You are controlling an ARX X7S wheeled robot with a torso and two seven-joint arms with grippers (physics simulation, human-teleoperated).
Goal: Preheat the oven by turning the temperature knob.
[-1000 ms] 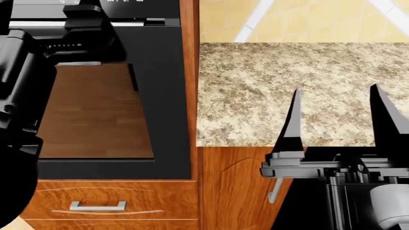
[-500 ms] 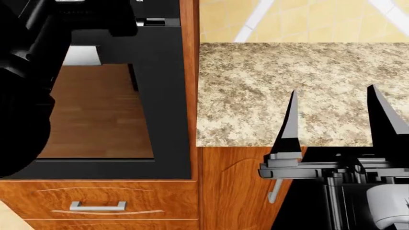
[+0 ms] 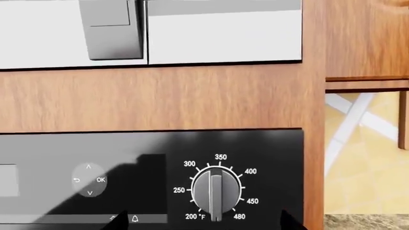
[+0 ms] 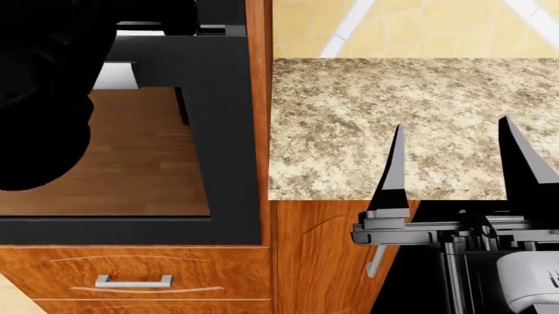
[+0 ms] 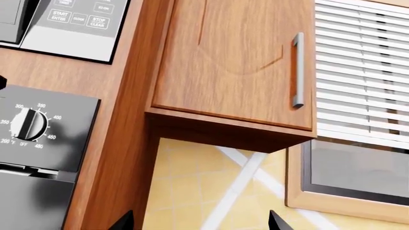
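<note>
In your left wrist view, the oven's temperature knob point(image 3: 216, 194) sits at lower centre, its bar upright, with your left gripper point(image 3: 201, 221) tips spread on either side of it. In your head view, the oven point(image 4: 229, 131) fills the left side and your right gripper point(image 4: 454, 160) hangs open over the granite countertop point(image 4: 410, 91). In your right wrist view, the knob point(image 5: 28, 123) is at far left, beside a wood wall cabinet point(image 5: 236, 62).

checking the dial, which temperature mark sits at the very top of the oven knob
The 350 mark, centred above the temperature knob; 300 and 400 flank it lower on either side.
</note>
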